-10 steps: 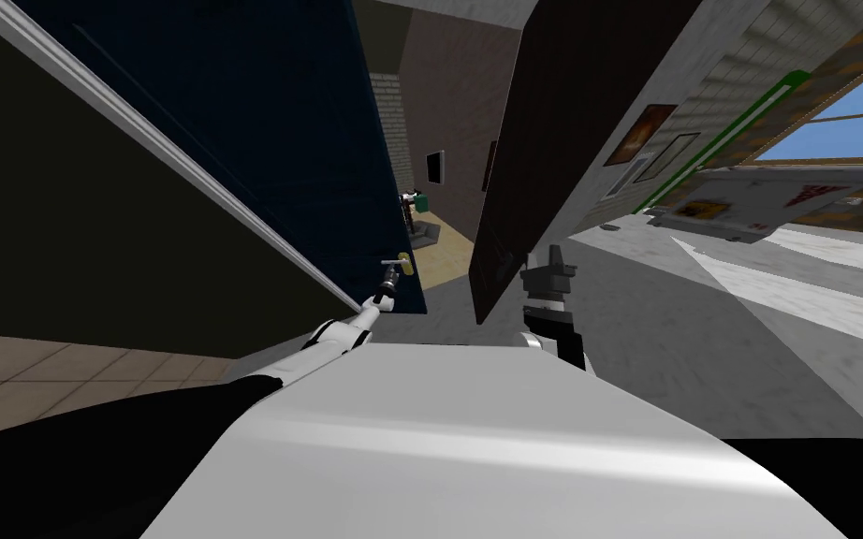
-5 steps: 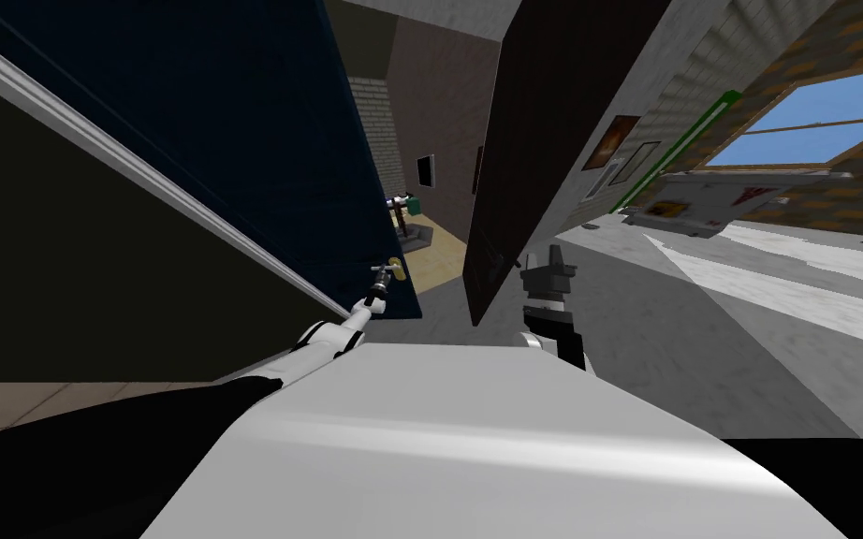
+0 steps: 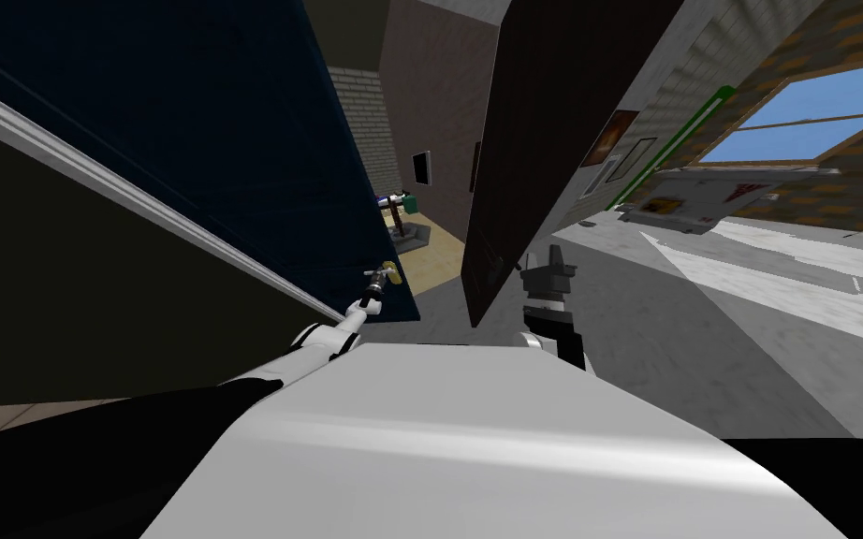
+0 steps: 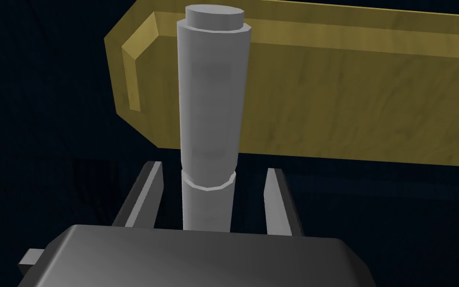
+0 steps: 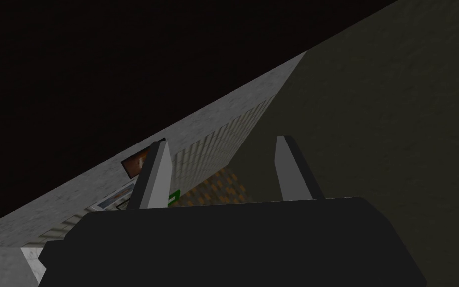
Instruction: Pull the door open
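Observation:
The dark blue door slants across the left of the head view, with its free edge near the middle. A grey cylindrical lever handle stands out from a yellow plate on the door. My left gripper straddles the handle, its fingers open with a narrow gap on each side. In the head view the left gripper sits at the handle by the door's edge. My right gripper hangs open and free just ahead of my chest, its fingers holding nothing.
A dark brown panel rises right of the opening. Through the gap lies a tan floor with a small stand and a green object. A grey floor, a wall with pictures and a window lie to my right.
The door's edge, the handle and my left gripper have shifted left and slightly down in the head view. The opening beside the brown panel looks a little wider. The right arm has stayed put.

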Robot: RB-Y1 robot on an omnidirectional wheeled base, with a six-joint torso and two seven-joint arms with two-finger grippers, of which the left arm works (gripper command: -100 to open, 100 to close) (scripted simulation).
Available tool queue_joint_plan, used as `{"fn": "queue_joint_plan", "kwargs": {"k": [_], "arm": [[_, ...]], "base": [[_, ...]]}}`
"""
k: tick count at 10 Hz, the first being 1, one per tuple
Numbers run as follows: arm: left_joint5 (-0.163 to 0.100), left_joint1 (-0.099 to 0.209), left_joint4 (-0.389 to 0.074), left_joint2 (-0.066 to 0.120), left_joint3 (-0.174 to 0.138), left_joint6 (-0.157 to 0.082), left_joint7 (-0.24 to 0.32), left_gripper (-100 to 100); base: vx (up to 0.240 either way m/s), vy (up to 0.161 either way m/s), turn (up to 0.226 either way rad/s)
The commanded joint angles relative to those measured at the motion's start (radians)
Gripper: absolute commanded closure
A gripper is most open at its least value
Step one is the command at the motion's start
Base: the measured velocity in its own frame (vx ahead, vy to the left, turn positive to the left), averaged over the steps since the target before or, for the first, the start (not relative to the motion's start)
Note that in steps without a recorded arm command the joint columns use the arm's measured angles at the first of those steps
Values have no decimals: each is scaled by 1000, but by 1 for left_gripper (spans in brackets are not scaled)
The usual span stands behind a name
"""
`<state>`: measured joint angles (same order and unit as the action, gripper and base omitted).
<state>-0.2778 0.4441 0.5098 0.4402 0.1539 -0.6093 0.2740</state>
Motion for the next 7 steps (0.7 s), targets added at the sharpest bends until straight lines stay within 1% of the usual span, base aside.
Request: {"fn": "queue_joint_plan", "kwargs": {"k": [1,5,6,7], "arm": [[0,0,1,0,0,1,0,100],[0,0,1,0,0,1,0,100],[6,-5,8,11,21,-4,21,100],[8,-6,11,14,27,-6,27,100]], "base": [[0,0,0],[-2,1,-1],[-92,43,-107],[-168,99,-129]]}}
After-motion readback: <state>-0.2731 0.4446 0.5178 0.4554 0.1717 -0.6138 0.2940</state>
